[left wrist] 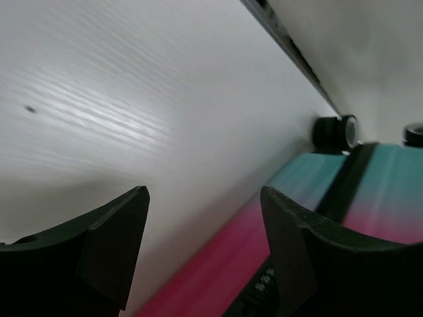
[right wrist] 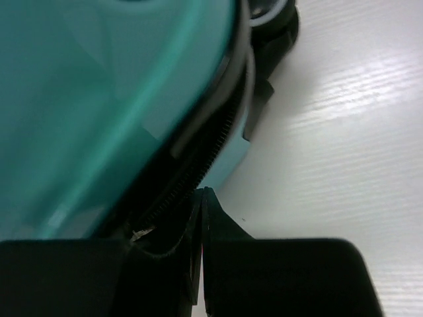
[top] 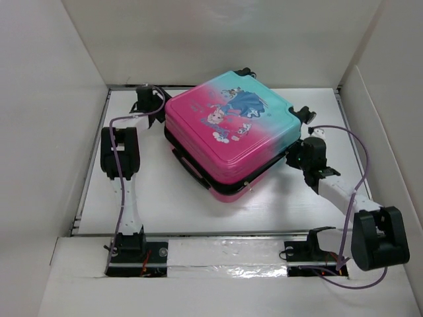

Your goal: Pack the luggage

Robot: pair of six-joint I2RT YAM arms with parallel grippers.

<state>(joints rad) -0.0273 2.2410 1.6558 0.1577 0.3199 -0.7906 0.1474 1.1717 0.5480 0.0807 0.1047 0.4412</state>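
On the table [top: 165, 198], luggage [top: 228, 132] lies between spread left end effector [left wrist: 201, 201] and closed right end effector [right wrist: 201, 196].

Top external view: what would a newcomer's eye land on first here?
The bright pink-to-teal luggage lies flat, print up, askew on the white table. The right gripper is shut at its zipper on the teal side; the left gripper is open beside the pink far-left corner.
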